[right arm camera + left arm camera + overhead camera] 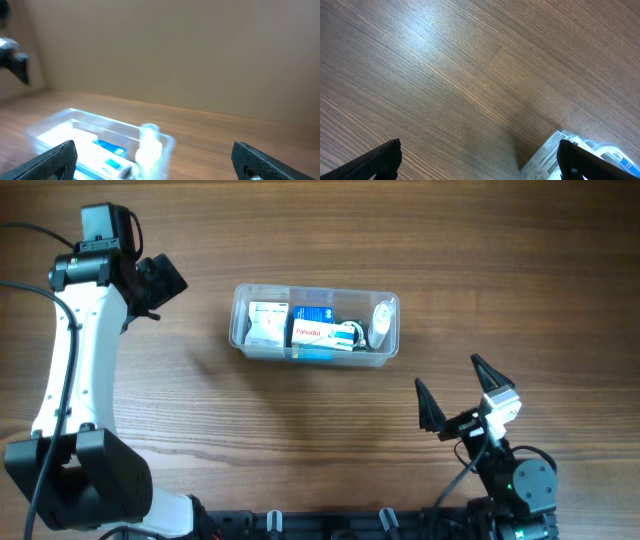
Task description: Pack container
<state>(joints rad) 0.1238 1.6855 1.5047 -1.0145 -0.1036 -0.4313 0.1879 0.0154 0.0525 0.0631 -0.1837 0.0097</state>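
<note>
The clear plastic container (240, 330) stands in the middle of the table, holding a white box (267, 323), a blue and white box (313, 326) and a small white bottle (382, 321). My left gripper (160, 282) is open and empty, to the left of the container and apart from it. The left wrist view shows the container's corner (547, 155) by one finger. My right gripper (462, 396) is open and empty near the front right. The right wrist view shows the container (60, 125) and the bottle (148, 146) blurred ahead.
The table is brown wood (300, 440). The left arm's white link (70, 350) stretches along the left side. The arm bases (330, 525) sit at the front edge. A plain wall (175, 50) stands behind the table.
</note>
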